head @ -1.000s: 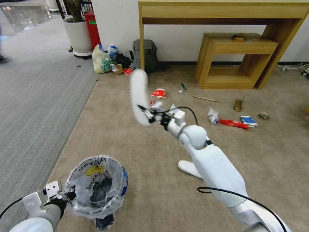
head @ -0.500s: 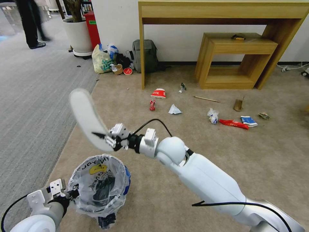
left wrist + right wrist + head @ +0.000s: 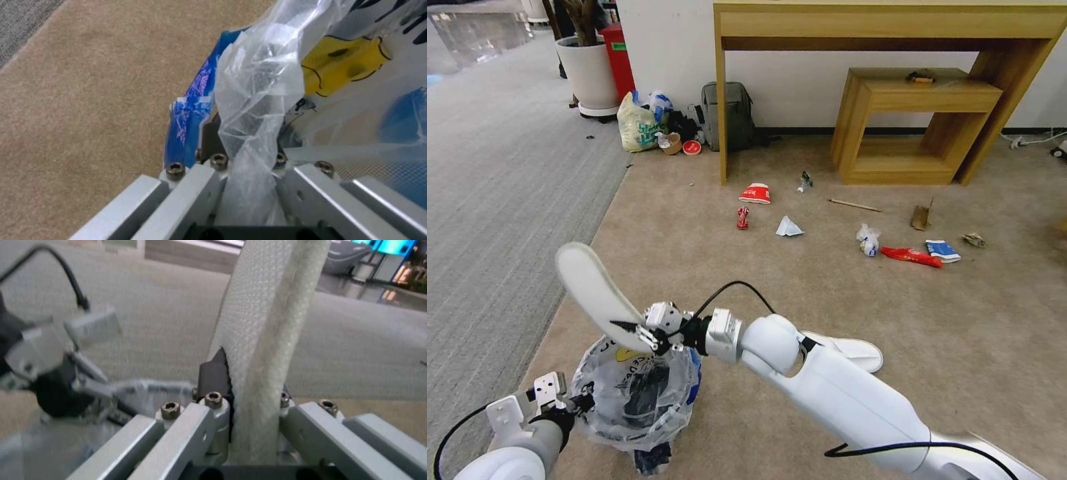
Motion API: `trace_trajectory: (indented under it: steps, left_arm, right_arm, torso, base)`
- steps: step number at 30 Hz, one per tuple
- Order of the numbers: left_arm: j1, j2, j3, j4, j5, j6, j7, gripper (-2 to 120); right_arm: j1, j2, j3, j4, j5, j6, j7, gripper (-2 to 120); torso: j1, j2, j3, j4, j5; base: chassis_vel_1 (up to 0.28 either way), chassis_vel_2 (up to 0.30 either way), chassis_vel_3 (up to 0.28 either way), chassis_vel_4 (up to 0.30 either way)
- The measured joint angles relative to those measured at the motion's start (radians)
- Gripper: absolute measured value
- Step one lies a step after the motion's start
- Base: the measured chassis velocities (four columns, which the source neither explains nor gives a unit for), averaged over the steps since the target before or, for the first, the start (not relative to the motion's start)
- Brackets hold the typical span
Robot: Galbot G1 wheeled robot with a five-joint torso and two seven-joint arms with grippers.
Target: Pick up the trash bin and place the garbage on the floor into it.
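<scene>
An office, or a lab space inside one. Beige carpet (image 3: 707,220) meets a wide stretch of grey ribbed carpet (image 3: 500,200) that runs off into an open hall. A plain wooden desk (image 3: 887,27) stands against a white wall with a low wooden shelf (image 3: 920,120) under it, and a grey backpack (image 3: 728,113) leans beside the desk leg. A large potted plant (image 3: 587,67) and a red bin (image 3: 619,57) stand at the corner.

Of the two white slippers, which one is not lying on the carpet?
The slipper clamped in the right tool, raised above the trash bin. The other slipper lies flat on the carpet beside the right arm.
</scene>
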Motion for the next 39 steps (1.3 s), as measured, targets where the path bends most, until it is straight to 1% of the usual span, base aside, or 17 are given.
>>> trace_trajectory:
  steps: [2,8,12,15,16,19,20,24,25,28,29,31,32,35,36,38,39]
  left_arm:
    - [0.002,-0.003,0.001,-0.001,0.0,0.0,0.002,0]
    - [0.001,-0.003,0.001,-0.006,0.001,0.0,0.003,0]
    - [0.001,-0.002,0.001,-0.007,0.001,0.0,0.004,0]
    - [0.001,0.0,0.0,-0.008,0.0,0.0,0.004,0]
    - [0.001,0.0,0.0,-0.008,0.0,0.0,0.004,0]
    - [0.001,0.001,0.004,-0.013,0.001,0.0,0.004,0]
    - [0.001,0.001,0.004,-0.013,0.001,0.0,0.004,0]
    - [0.001,0.002,0.011,-0.014,0.005,0.0,0.004,0]
    - [0.001,0.002,0.011,-0.014,0.005,0.0,0.004,0]
    - [-0.002,0.002,0.016,-0.014,0.008,0.0,0.004,0]
    - [-0.002,0.002,0.016,-0.014,0.008,0.0,0.004,0]
    - [-0.002,0.0,0.016,-0.011,0.01,0.0,0.004,0]
    - [-0.002,0.0,0.016,-0.011,0.01,0.0,0.004,0]
    - [0.006,-0.003,0.016,-0.011,0.017,0.0,0.009,0]
    - [0.006,-0.003,0.016,-0.011,0.017,0.0,0.009,0]
    - [0.011,-0.01,0.015,-0.011,0.029,0.0,0.017,0]
    - [0.011,-0.01,0.015,-0.011,0.029,0.0,0.017,0]
  right_arm:
    - [-0.008,0.009,-0.005,-0.026,-0.023,0.01,0.0,3]
    - [-0.013,0.014,-0.016,-0.046,-0.05,0.018,-0.001,3]
    - [-0.024,0.015,-0.026,-0.05,-0.07,0.022,0.004,8]
    - [-0.037,0.012,-0.03,-0.049,-0.082,0.022,0.017,22]
    - [-0.037,0.012,-0.03,-0.049,-0.082,0.022,0.017,22]
    - [-0.049,0.013,-0.032,-0.053,-0.082,0.021,0.037,37]
    - [-0.049,0.013,-0.032,-0.053,-0.082,0.021,0.037,37]
    - [-0.064,0.014,-0.029,-0.057,-0.079,0.022,0.056,54]
    - [-0.064,0.014,-0.029,-0.057,-0.079,0.022,0.056,54]
    - [-0.076,0.012,-0.012,-0.042,-0.075,0.021,0.078,70]
    - [-0.076,0.012,-0.012,-0.042,-0.075,0.021,0.078,70]
    - [-0.089,0.012,0.022,-0.016,-0.056,0.01,0.115,80]
    - [-0.089,0.012,0.022,-0.016,-0.056,0.01,0.115,80]
    - [-0.114,-0.003,0.1,0.028,-0.022,-0.025,0.148,95]
    - [-0.114,-0.003,0.1,0.028,-0.022,-0.025,0.148,95]
    - [-0.138,-0.026,0.163,0.054,-0.006,-0.043,0.159,99]
    - [-0.138,-0.026,0.163,0.054,-0.006,-0.043,0.159,99]
  torso:
    - [0.0,0.0,0.0,0.0001,0.0]
    - [0.0,0.0,0.0,0.0001,0.0]
    - [0.0,0.0,0.0,0.0001,0.0]
    - [0.0,0.0,0.0,0.0,0.0]
    - [0.0,0.0,0.0,0.0,0.0]
    - [0.0,0.0,0.0,0.0001,0.0]
    - [0.0,0.0,0.0,0.0001,0.0]
    - [0.0,0.0,0.0,0.0001,0.0]
    - [0.0,0.0,0.0,0.0001,0.0]
    - [0.0,0.0,0.0,0.0001,0.0]
    - [0.0,0.0,0.0,0.0001,0.0]
    - [0.0,0.0,0.0,0.0001,0.0]
    - [0.0,0.0,0.0,0.0001,0.0]
    - [0.0,0.0,0.0,0.0001,0.0001]
    - [0.0,0.0,0.0,0.0001,0.0001]
    - [0.0,0.0,0.0,0.0001,0.0002]
    - [0.0,0.0,0.0,0.0001,0.0002]
  base:
    - [0.0,0.0,0.0,0.0]
    - [0.0,0.0,0.0,0.0]
    - [0.0,0.0,0.0,0.0]
    - [0.0,0.0,0.0,0.0]
    - [0.0,0.0,0.0,0.0]
    - [0.0,0.0,0.0,0.0]
    - [0.0,0.0,0.0,0.0]
    - [0.0,0.0,0.0,0.0]
    - [0.0,0.0,0.0,0.0]
    - [0.0,0.0,0.0,0.0]
    - [0.0,0.0,0.0,0.0]
    - [0.0,0.0,0.0,0.0]
    - [0.0,0.0,0.0,0.0]
    - [0.0,0.0,0.0,0.0]
    - [0.0,0.0,0.0,0.0]
    - [0.0,0.0,0.0,0.0]
    - [0.0,0.0,0.0,0.0]
